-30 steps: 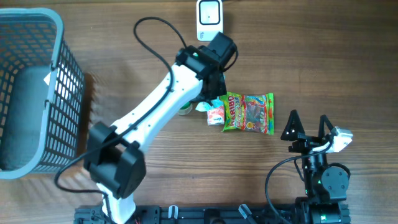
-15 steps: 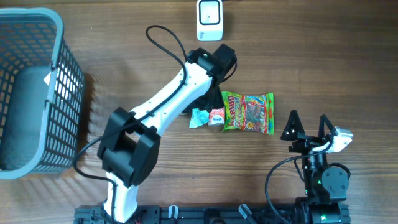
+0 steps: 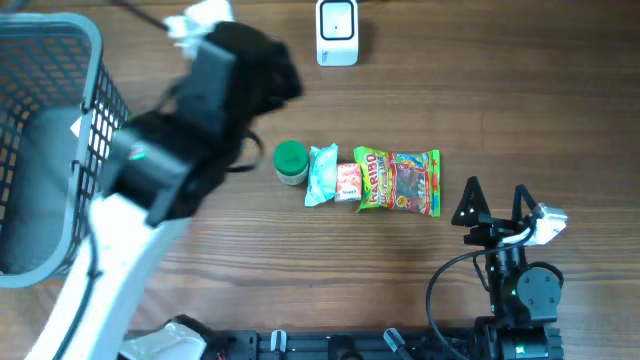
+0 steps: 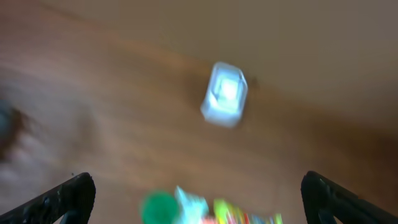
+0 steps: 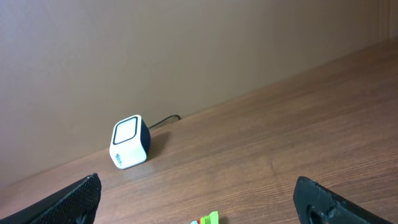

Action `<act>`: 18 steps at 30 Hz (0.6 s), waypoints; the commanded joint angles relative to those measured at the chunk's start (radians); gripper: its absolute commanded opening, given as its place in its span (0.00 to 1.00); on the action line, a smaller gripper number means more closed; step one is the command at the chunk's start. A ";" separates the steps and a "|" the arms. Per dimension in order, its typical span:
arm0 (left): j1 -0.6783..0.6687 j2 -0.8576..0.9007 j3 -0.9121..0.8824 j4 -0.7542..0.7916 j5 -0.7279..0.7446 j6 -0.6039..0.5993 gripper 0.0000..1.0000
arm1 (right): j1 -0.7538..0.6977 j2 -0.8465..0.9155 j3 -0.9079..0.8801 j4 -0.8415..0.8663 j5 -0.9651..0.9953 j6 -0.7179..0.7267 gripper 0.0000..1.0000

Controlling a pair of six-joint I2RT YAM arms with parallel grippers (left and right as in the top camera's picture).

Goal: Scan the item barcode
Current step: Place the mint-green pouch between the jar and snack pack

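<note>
Several items lie in a row at mid-table: a green-capped jar point(image 3: 291, 162), a light blue packet point(image 3: 322, 174), a small pink packet point(image 3: 348, 181) and a green gummy bag point(image 3: 400, 182). The white barcode scanner point(image 3: 337, 31) stands at the far edge. My left arm point(image 3: 190, 110) is raised high and blurred over the left side. Its gripper point(image 4: 200, 208) is open and empty, looking down on the scanner point(image 4: 224, 94) and the jar point(image 4: 158, 208). My right gripper point(image 3: 493, 205) rests open near the front right, facing the scanner point(image 5: 130, 150), with a corner of the bag point(image 5: 210, 218) below.
A grey mesh basket point(image 3: 95, 130) stands at the left edge, partly under the raised left arm. The scanner's cable runs off the back of the table. Bare wood lies between the item row and the scanner.
The left gripper opened and let go of the light blue packet, which now lies between the jar and the pink packet. The left arm rose and swung left. The right arm stayed still.
</note>
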State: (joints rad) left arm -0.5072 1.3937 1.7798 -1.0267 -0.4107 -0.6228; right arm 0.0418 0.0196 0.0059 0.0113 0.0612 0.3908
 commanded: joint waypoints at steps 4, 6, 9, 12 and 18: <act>0.422 -0.150 0.011 0.113 -0.023 0.043 1.00 | 0.005 -0.002 -0.001 0.002 0.014 -0.014 1.00; 0.588 -0.159 0.011 0.156 0.033 0.042 1.00 | 0.005 -0.002 -0.001 0.003 0.014 -0.013 1.00; 0.739 -0.138 0.011 0.190 0.080 0.039 1.00 | 0.005 -0.002 -0.001 0.003 0.014 -0.014 1.00; 0.866 -0.103 0.011 0.193 0.155 0.032 1.00 | 0.005 -0.002 -0.001 0.003 0.014 -0.014 1.00; 1.012 0.031 0.011 0.145 0.308 0.031 1.00 | 0.005 -0.002 -0.001 0.003 0.014 -0.014 1.00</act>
State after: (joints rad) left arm 0.4664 1.3582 1.7805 -0.8513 -0.2020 -0.5961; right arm 0.0418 0.0196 0.0059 0.0109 0.0612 0.3908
